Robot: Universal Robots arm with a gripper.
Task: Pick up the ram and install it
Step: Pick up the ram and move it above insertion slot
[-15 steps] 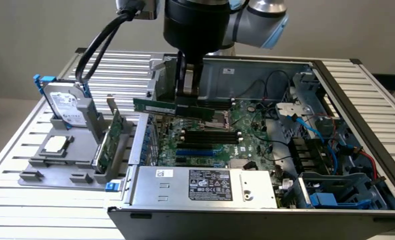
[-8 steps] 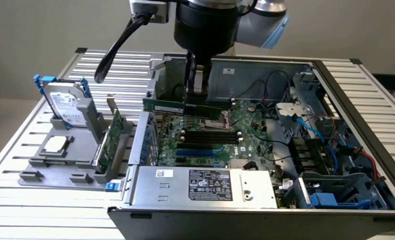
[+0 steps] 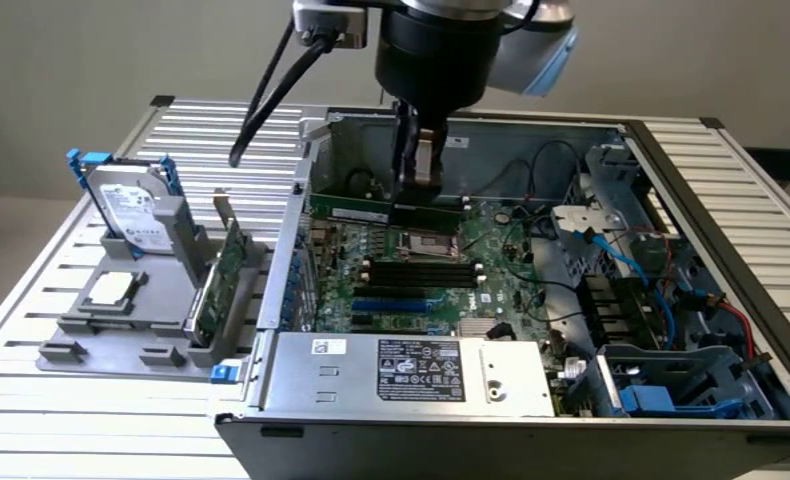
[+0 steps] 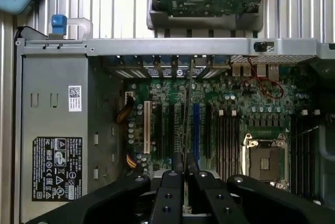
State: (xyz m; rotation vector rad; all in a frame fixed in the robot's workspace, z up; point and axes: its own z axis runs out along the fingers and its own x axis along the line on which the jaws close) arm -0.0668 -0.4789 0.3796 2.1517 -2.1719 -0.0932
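My gripper (image 3: 419, 192) hangs above the open computer case (image 3: 715, 190), shut on the ram (image 3: 429, 213). The ram is a green stick held level and on edge above the motherboard (image 3: 502, 280), near the far side of the CPU socket (image 3: 419, 241). The black memory slots (image 3: 422, 271) with white end clips lie on the near side of that socket. In the wrist view the ram (image 4: 187, 114) is a thin edge-on line running out from between the two black fingers (image 4: 171, 192) of the gripper (image 4: 186, 178), over the board's slots (image 4: 225, 137).
A grey fixture (image 3: 115, 330) at the exterior view's left holds a hard drive (image 3: 135, 215) and a green expansion card (image 3: 222, 280). The power supply (image 3: 409, 370) fills the case's near side. Blue cables (image 3: 622, 262) and drive bays (image 3: 662, 390) crowd the right.
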